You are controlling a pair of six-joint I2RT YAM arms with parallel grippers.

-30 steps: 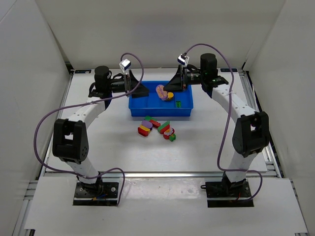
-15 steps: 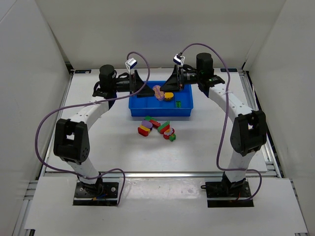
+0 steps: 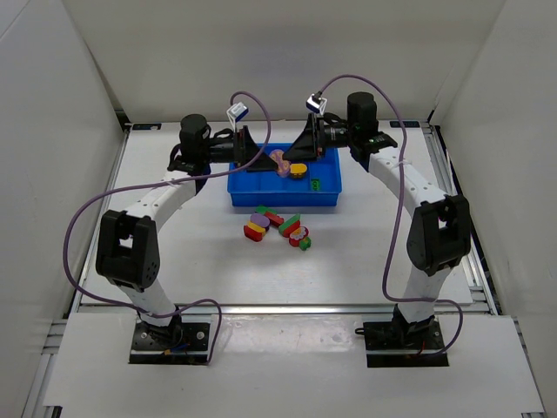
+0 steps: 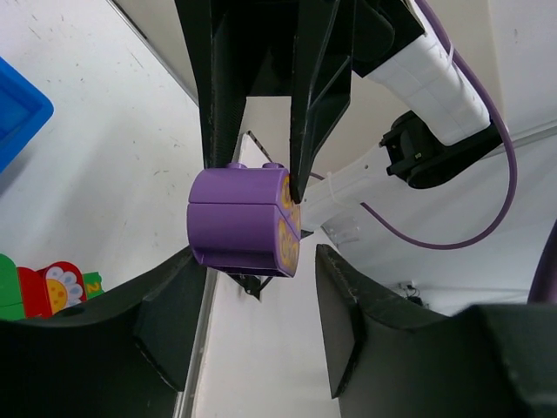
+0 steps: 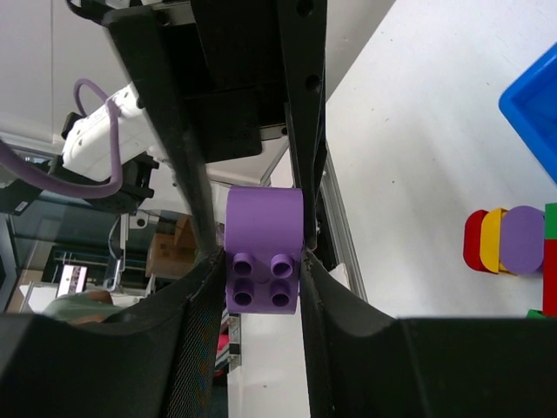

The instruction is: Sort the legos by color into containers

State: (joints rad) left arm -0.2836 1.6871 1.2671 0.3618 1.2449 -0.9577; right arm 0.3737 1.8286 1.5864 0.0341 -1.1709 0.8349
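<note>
A purple lego (image 5: 264,252) with four studs hangs above the blue tray (image 3: 283,199), and my right gripper (image 5: 261,266) is shut on its sides. My left gripper (image 4: 259,257) faces it from the other side. Its jaws stand round the same purple lego (image 4: 244,222): the left finger (image 4: 174,305) is at the piece, and a gap shows at the right finger (image 4: 348,313). In the top view both grippers, left (image 3: 265,162) and right (image 3: 294,158), meet over the tray's middle with the lego (image 3: 280,160) between them. A yellow piece (image 3: 298,170) and a green piece (image 3: 316,184) lie in the tray.
Several loose legos (image 3: 278,227) in red, yellow, green and purple lie in a cluster on the white table just in front of the tray. White walls close the table in at the back and on both sides.
My left gripper has moved right towards the right gripper and its jaws have narrowed round the purple lego. The right gripper shifted slightly left, still holding the piece.
</note>
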